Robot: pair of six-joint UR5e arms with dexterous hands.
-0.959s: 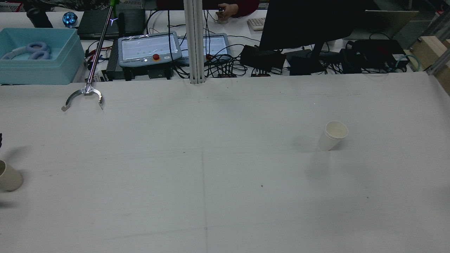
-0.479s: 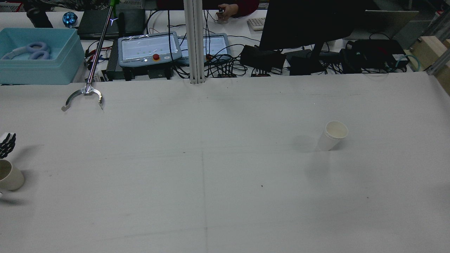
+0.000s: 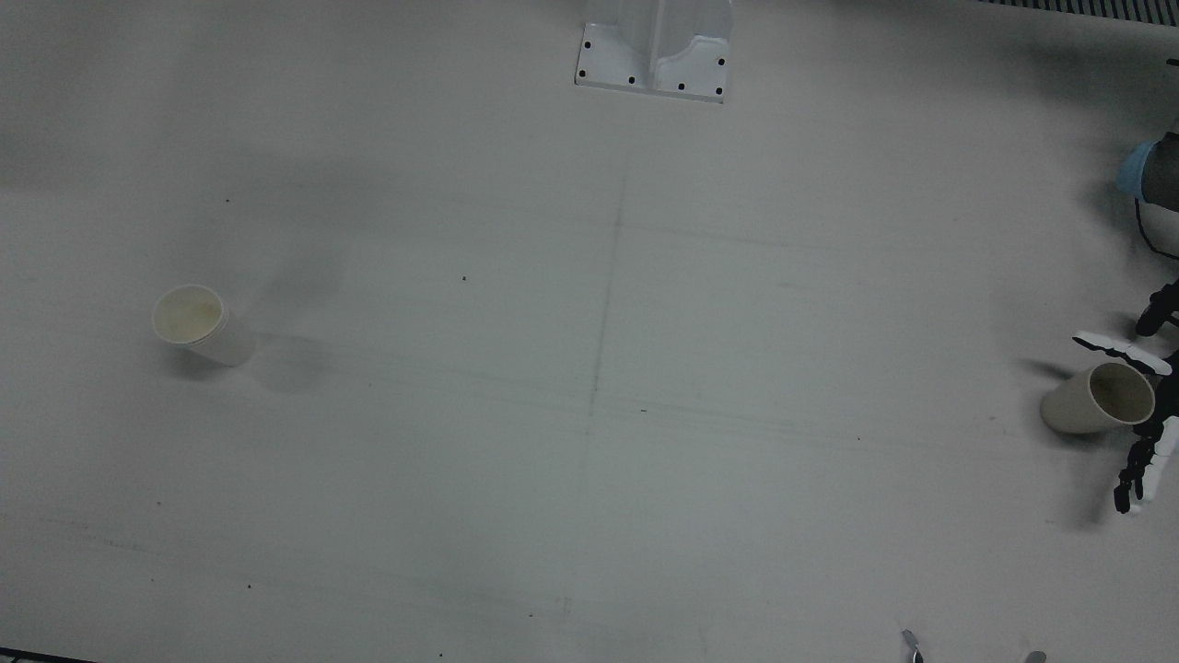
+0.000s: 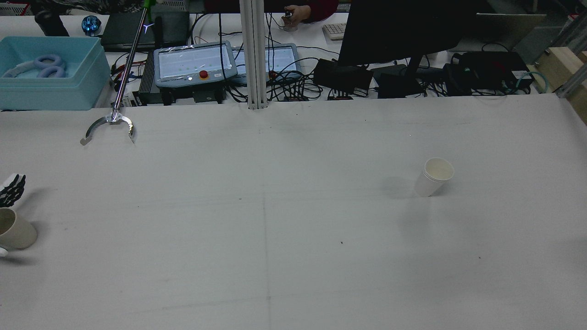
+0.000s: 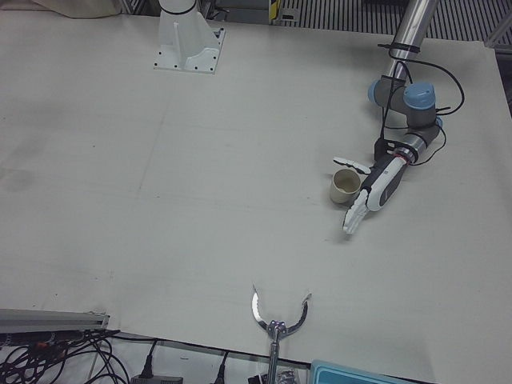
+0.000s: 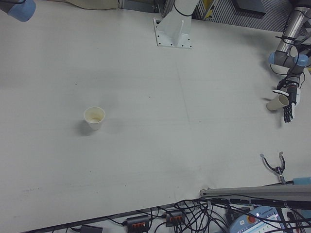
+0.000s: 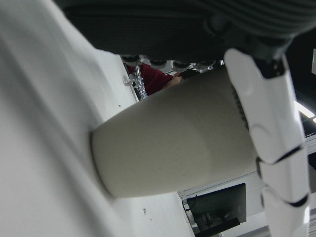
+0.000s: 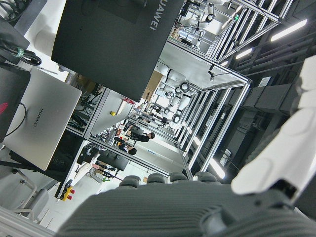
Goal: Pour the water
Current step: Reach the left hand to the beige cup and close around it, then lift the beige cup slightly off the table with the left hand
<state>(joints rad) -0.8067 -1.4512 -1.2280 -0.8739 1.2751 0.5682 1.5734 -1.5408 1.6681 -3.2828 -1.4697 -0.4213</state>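
Observation:
A beige cup point(image 3: 1096, 398) stands well in from the table's edge on the left arm's side; it also shows in the rear view point(image 4: 17, 233) and the left-front view point(image 5: 345, 186). My left hand point(image 5: 376, 188) is open around it, thumb on one side and straight fingers point(image 3: 1138, 479) on the other. In the left hand view the cup point(image 7: 173, 143) lies against the palm, with a white finger point(image 7: 269, 123) alongside it. A white paper cup point(image 4: 433, 176) stands upright on the other half of the table, also in the front view point(image 3: 198, 324). My right hand point(image 8: 207, 207) is raised off the table, holding nothing.
A metal grabber claw point(image 4: 110, 126) rests near the table's far edge on the left arm's side. Behind the table are a blue bin point(image 4: 50, 73), teach pendants point(image 4: 195, 62), cables and a monitor. A pedestal base point(image 3: 654, 46) stands at the robot side.
My left hand's fingers have come into the rear view from the left edge and moved right. The beige cup has shifted slightly right with them. The white cup has not moved.

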